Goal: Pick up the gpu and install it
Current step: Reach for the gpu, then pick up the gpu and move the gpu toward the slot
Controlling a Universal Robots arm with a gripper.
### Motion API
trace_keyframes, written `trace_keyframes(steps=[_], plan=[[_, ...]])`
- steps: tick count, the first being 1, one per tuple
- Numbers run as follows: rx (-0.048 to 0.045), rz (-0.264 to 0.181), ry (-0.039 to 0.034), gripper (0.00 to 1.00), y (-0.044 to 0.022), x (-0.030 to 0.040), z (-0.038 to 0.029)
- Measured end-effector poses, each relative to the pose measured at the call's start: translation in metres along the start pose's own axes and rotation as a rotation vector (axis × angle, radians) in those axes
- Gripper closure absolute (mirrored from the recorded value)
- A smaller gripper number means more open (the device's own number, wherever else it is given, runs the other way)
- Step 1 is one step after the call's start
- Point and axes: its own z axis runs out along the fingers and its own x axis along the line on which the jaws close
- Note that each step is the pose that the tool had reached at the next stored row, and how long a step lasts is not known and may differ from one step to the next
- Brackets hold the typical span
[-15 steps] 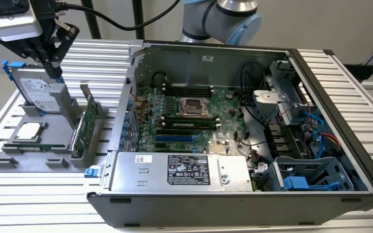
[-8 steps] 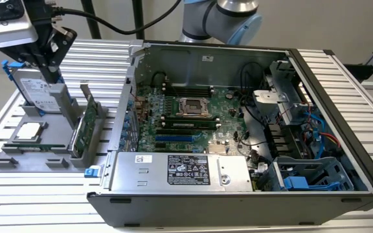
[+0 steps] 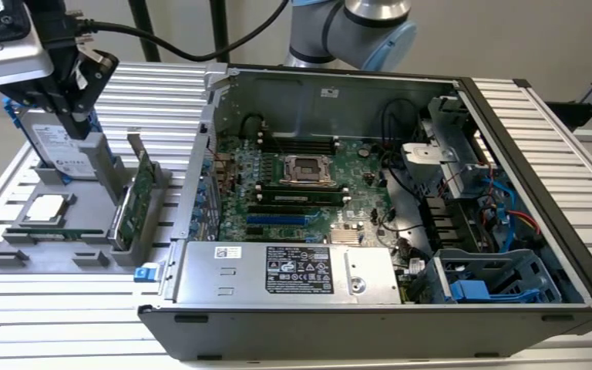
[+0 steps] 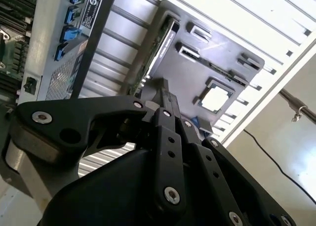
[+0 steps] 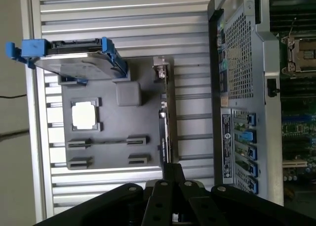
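Gripper [image 3: 70, 116] sits high over the far end of the grey fixture tray [image 3: 13, 250]. Its fingers are pressed together with nothing between them, as seen in both wrist views. In the exterior view, the silver hard drive with blue rails [image 3: 55, 150] stands at 6 o'clock from the gripper, close under it. The gpu [image 3: 136, 196] stands on edge in its tray slot at about 5 o'clock, apart from the gripper and untouched, green face showing. The processor chip [image 3: 47, 208] lies flat in the tray near 6 o'clock. The open computer case [image 3: 378, 116] is at 3 o'clock.
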Motion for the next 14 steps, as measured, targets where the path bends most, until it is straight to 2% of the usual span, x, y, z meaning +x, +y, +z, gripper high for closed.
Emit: trace_keyframes(steps=[5, 14], plan=[[0.0001, 0.001, 0.0012, 1.00, -0.0031, 0.0017, 0.0005], [0.0001, 0.001, 0.0013, 1.00, -0.0035, 0.0046, 0.0010]])
